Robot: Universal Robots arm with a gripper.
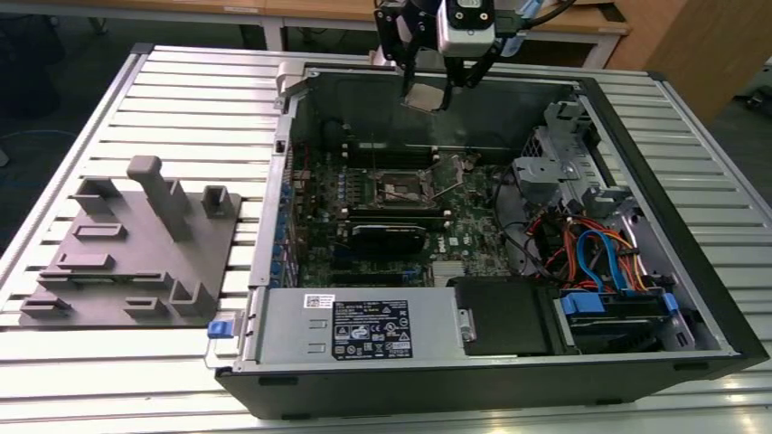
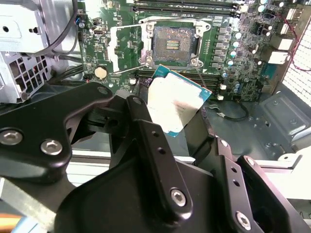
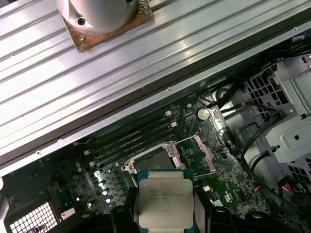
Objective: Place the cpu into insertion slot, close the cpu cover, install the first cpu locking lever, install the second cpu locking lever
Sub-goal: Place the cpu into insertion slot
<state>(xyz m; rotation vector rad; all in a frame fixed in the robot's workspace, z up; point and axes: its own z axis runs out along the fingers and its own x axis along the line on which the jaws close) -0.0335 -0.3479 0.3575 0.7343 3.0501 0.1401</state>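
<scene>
In the exterior view, a grey moulded tray [image 1: 133, 240] with upright pegs lies on the slatted table [image 1: 72, 380], at 9 o'clock from the open computer case [image 1: 483, 398]. Inside the case, a silver power box [image 1: 362, 330] sits at 6 o'clock. The green board [image 1: 465, 240] lies beyond it, with the insertion slot [image 1: 399, 188] near the board's middle. My gripper [image 1: 432, 90] hangs at 12 o'clock from that slot, well apart from it, over the case's far wall. My jaws are clamped on the cpu [image 1: 425, 96], 1 finger on each of 2 opposite edges. In the second wrist view the cpu [image 2: 177, 104] is tilted, with its silver top showing. There the insertion slot [image 2: 174, 46] has its contacts uncovered, and the cpu cover [image 2: 127, 46] is swung open just beside it. At 3 o'clock in the case runs a bundle of orange and blue cables [image 1: 597, 258].
</scene>
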